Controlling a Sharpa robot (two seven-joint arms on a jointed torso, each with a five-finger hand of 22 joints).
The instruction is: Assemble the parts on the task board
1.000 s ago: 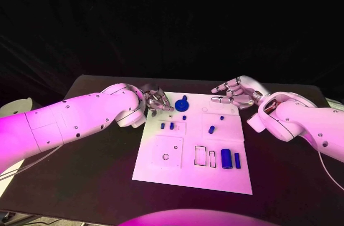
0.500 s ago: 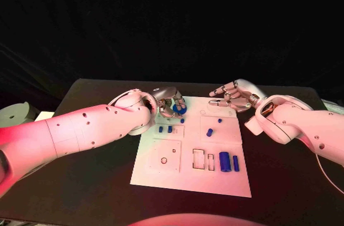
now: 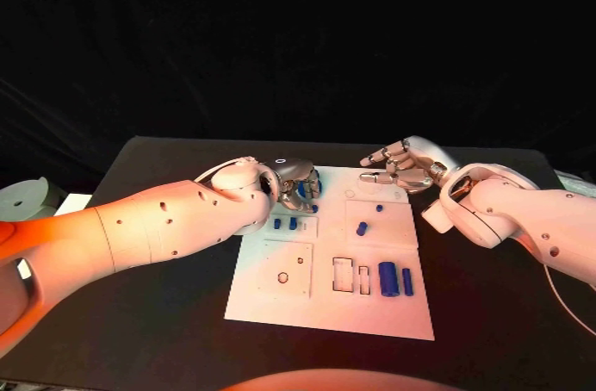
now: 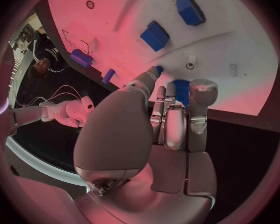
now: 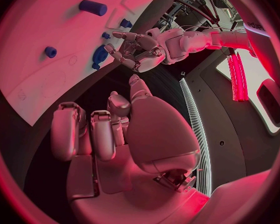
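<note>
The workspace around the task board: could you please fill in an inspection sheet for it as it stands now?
Surface: black table, bare around the board.
Job's things: white task board lies flat; several small blue parts, a large blue cylinder and a slim blue bar rest on it.
Clutter: nothing seen.
Hands: left hand over the board's far left corner, fingers at a round blue part; a grip cannot be confirmed. Right hand holds nothing, fingers apart.
Cables: a thin white cable beside the right arm.
Surroundings: black backdrop.

Black table [image 3: 149,262]; white task board [image 3: 325,309] flat at its middle.
</note>
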